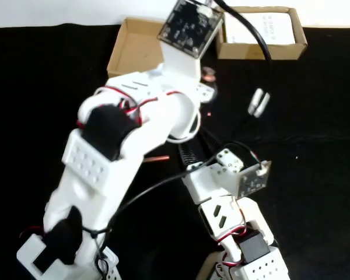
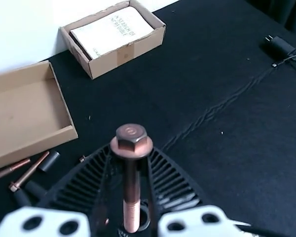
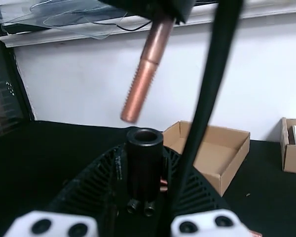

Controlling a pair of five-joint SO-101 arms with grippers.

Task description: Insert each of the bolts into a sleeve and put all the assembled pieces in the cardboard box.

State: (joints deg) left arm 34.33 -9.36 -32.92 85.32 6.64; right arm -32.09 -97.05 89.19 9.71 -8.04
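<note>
My left gripper (image 2: pixel 131 170): closed on the shank of a copper bolt (image 2: pixel 131 143), with my black ribbed fingers pressed against it from both sides.
Bolt: its hex head stands clear above my left fingers and its threaded end points down. From my right wrist it looks tilted. Its tip hangs just above the sleeve's mouth, not touching it.
My right gripper (image 3: pixel 144 173): closed around a black sleeve (image 3: pixel 144 153), below my left gripper.
Sleeve: upright between my right fingers, open end up.
Cable (image 3: pixel 212 98): black, crossing close in front of my right gripper, just beside the sleeve.
Loose bolts (image 2: pixel 28 170): two copper ones lying flat on the cloth, near my left gripper on the side toward the cardboard box.
Loose sleeves (image 2: pixel 49 160): short black pieces lying among those bolts.
Cardboard box (image 2: pixel 19 106): just beyond the loose parts, open-topped, its brown floor showing. From my right gripper it stands behind the sleeve.
Second box (image 2: pixel 123 52): smaller and farther out than the cardboard box, with a white booklet inside.
Table (image 2: pixel 227 148): covered in black cloth under everything.
</note>
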